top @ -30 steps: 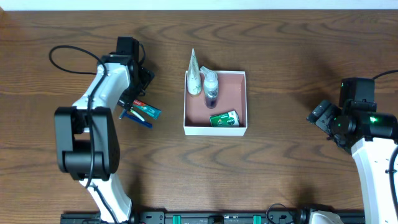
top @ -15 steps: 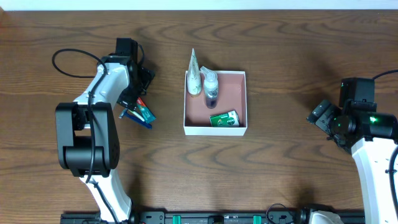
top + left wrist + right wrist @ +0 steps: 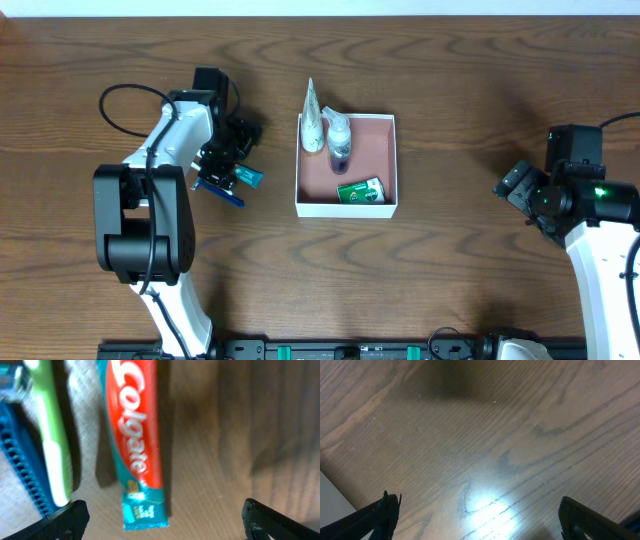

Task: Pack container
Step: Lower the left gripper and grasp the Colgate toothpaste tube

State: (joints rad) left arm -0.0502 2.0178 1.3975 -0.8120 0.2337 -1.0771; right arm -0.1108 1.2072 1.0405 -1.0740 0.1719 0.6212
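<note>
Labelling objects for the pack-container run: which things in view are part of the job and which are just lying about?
Job: container; in it white tube (poking over the rim), clear bottle, green packet; outside, Colgate toothpaste, green-handled item, blue razor; left gripper, open over the toothpaste.
Lying about: black cable; right gripper, open over the table.

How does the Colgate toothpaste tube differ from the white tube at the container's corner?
The Colgate toothpaste tube is red and teal; the white tube is white with a green print. The toothpaste lies flat on the table, outside the container; the white tube rests in it, its tip poking over the wall. Both are slim squeeze tubes.
</note>
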